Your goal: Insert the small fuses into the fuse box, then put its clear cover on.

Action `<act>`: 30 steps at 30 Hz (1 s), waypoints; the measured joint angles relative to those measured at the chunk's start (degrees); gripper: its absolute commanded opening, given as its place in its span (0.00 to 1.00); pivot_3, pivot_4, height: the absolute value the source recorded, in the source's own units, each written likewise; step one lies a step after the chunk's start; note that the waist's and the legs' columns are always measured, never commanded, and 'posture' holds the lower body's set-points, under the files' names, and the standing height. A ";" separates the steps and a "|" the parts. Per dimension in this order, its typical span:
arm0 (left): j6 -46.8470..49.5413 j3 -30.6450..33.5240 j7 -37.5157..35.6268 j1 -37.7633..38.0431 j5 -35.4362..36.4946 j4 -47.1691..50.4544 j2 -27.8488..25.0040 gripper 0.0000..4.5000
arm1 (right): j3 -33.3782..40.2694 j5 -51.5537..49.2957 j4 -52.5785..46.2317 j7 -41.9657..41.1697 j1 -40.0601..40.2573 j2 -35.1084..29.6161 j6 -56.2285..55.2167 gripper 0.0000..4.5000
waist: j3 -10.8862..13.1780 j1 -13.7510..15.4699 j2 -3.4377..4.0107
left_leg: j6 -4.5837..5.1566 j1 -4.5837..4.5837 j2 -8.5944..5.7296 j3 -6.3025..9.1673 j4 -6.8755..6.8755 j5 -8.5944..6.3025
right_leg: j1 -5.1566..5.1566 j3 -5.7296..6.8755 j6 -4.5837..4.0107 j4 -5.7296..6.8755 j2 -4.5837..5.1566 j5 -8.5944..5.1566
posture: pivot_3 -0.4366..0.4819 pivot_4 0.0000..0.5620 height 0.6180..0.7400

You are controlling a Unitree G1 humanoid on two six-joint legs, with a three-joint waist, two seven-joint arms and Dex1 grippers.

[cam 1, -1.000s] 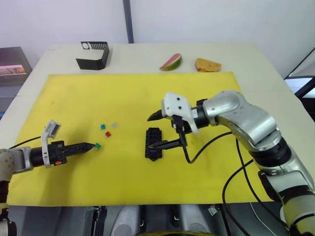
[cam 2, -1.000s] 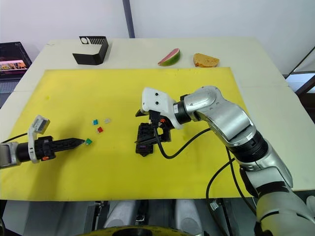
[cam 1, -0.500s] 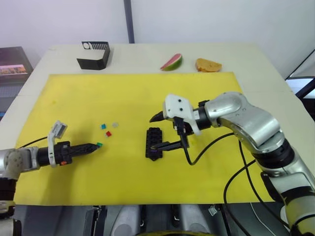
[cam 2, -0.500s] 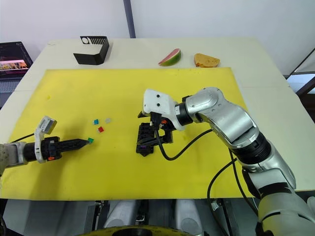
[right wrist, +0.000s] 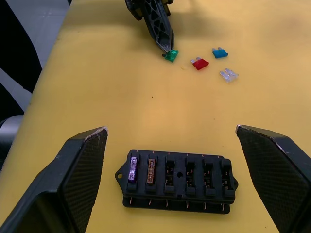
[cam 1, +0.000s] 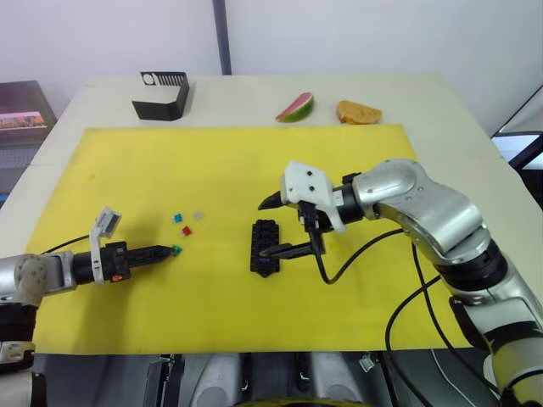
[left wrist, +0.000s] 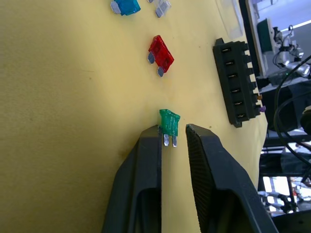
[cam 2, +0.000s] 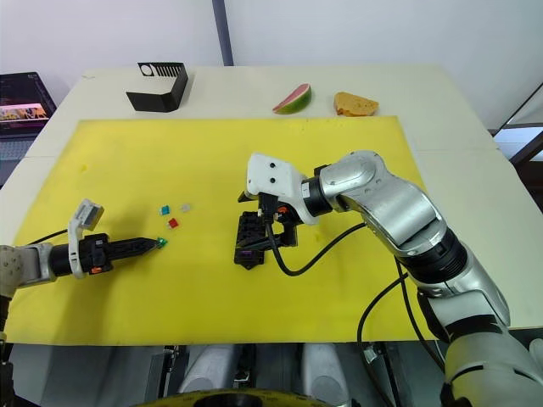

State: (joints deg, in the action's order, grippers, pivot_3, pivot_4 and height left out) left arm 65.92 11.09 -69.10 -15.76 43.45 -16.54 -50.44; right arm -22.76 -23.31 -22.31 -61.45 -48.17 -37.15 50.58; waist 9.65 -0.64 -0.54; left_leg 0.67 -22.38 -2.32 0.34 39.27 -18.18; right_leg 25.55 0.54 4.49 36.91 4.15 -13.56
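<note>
Between left hand (left wrist: 173,141) fingertips: green fuse (left wrist: 169,122), hand barely parted.

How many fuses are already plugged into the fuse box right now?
2. A purple fuse and an orange fuse sit side by side in the slots at one end of the fuse box; the other slots look empty.

Our right arm (cam 1: 424,212) is silver with black joints, a white wrist housing (cam 1: 307,188) and a looping black cable (cam 1: 365,254). Our left arm (cam 1: 51,271) is grey. Both grippers carry black ribbed fingers (left wrist: 214,179).
</note>
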 measured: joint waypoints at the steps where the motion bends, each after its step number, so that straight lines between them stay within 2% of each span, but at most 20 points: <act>1: 0.02 0.09 0.12 0.06 0.05 0.01 -0.01 0.19 | 0.00 0.00 0.00 0.06 0.07 0.00 -0.04 1.00 | 0.00 -0.02 0.00 | 0.00 0.00 0.00 0.00 0.00 0.00 | 0.00 0.00 0.00 0.00 0.00 0.00 | 0.48 0.27 1.00; 19: -1.53 -0.70 0.40 1.14 -0.32 3.72 -0.05 0.19 | -0.17 0.12 0.00 0.38 0.24 0.08 -0.53 1.00 | 0.00 -0.06 0.00 | 0.00 0.00 0.00 0.00 -0.01 0.00 | 0.01 0.00 0.00 -0.02 0.01 0.00 | 0.48 0.27 1.00; 22: -2.19 -0.79 0.33 1.43 -0.49 3.71 -0.05 0.00 | -0.19 0.12 0.00 0.41 0.24 0.10 -0.52 1.00 | 0.00 -0.07 0.00 | 0.00 0.00 0.00 0.00 -0.01 0.00 | 0.01 0.00 -0.01 -0.02 0.01 0.00 | 0.48 0.27 1.00; 30: -2.94 -0.90 0.31 1.95 -0.49 3.77 -0.04 0.00 | -0.47 0.15 0.00 0.46 0.24 0.12 -0.56 1.00 | 0.00 -0.10 0.00 | 0.01 0.00 0.00 0.00 -0.02 -0.01 | 0.01 0.00 -0.01 -0.02 0.01 0.00 | 0.48 0.27 1.00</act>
State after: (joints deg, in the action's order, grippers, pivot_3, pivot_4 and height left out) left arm 62.98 10.19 -68.79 -13.82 42.95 -12.77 -50.48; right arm -23.24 -23.15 -22.31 -61.00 -47.93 -37.03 50.02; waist 9.65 -0.74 -0.54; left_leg 0.67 -22.38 -2.32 0.34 39.25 -18.19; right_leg 25.56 0.54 4.48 36.89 4.16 -13.56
